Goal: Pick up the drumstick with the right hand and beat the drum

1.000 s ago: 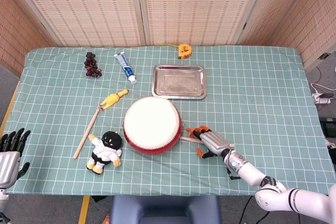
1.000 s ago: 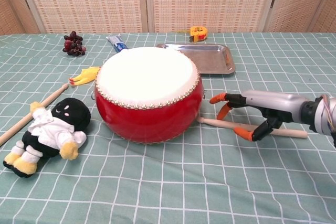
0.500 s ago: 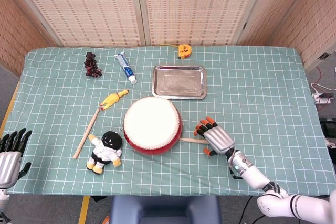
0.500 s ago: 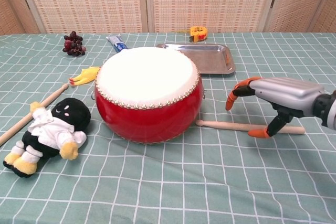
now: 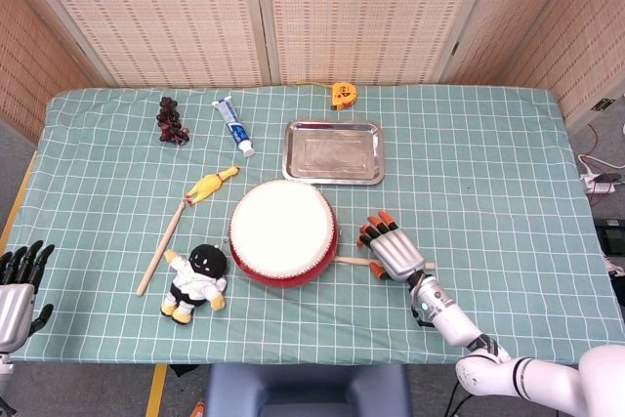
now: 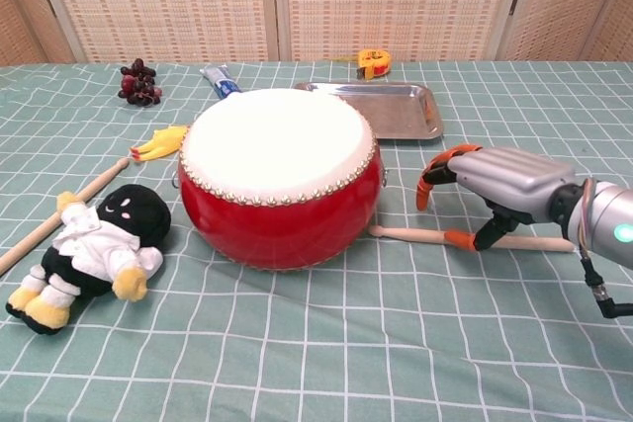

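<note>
Right now the drumstick [image 6: 435,236], a plain pale wooden rod, lies flat on the checked green tablecloth [image 5: 488,163] just right of the drum [image 6: 280,175], its near tip almost touching the drum's base. The drum is round, with a red body, a white skin and a row of studs around the rim. The right hand [image 6: 499,188] arches over the stick with its orange-tipped fingers [image 6: 426,185] spread and curved down; one fingertip touches the stick or the cloth beside it, nothing gripped. The left hand [image 5: 18,285] hovers over the table's front left corner, fingers apart, holding nothing. A second stick [image 5: 161,246] and a plush doll [image 5: 198,280] lie left of the drum, and a metal tray [image 5: 333,151] sits behind it.
</note>
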`<state>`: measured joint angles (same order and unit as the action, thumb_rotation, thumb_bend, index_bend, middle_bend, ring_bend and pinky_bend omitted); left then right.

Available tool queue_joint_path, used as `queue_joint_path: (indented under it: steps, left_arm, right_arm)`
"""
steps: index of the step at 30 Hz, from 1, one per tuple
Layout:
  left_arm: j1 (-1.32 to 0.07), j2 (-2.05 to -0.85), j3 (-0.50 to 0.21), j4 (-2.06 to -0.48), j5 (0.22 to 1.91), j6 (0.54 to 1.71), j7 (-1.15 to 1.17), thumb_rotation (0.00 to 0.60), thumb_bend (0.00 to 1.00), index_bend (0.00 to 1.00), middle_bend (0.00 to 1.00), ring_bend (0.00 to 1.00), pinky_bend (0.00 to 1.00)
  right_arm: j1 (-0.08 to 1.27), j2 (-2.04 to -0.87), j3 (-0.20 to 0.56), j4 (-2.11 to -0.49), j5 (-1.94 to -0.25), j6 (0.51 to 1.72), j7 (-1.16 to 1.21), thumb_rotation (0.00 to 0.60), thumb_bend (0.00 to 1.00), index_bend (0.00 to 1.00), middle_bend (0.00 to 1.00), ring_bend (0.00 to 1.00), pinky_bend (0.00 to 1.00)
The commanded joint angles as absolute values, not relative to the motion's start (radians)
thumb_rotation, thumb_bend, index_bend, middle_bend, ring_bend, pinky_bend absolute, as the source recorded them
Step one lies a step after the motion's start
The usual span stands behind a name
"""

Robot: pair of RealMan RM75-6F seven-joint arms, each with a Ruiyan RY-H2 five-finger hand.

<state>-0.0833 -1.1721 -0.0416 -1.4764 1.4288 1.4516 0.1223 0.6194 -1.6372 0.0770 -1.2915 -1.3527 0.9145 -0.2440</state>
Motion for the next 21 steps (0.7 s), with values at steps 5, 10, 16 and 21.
queue_joint_path:
  steps: [5,10,16,21]
  left_arm:
    - [-0.085,-1.175,-0.041,-1.471,1.433,1.448,0.117,0.6,0.24,0.01,0.0,0.02,0.02]
    - [-0.086,-1.177,-0.042,-1.466,1.433,1.448,0.112,0.6,0.24,0.01,0.0,0.02,0.02]
    - [-0.083,-1.177,-0.042,-1.46,1.427,1.446,0.106,0.6,0.24,0.01,0.0,0.02,0.02]
    - [-0.082,-1.179,-0.041,-1.454,1.428,1.445,0.1,0.6,0.24,0.01,0.0,0.02,0.02]
  right_arm:
    - [0.617,-1.636,0.066,-1.306,-1.347,0.906,-0.242,0.6,0.43,0.34,0.2,0.01,0.02]
    - [0.622,-1.65,0.066,-1.286,-1.337,0.9,-0.257,0.6,0.46,0.35,0.19,0.01,0.02]
    - [0.618,-1.665,0.059,-1.269,-1.347,0.916,-0.262,0.6,0.46,0.37,0.19,0.01,0.02]
    - [0.612,-1.677,0.053,-1.255,-1.356,0.928,-0.251,0.6,0.46,0.42,0.19,0.01,0.02]
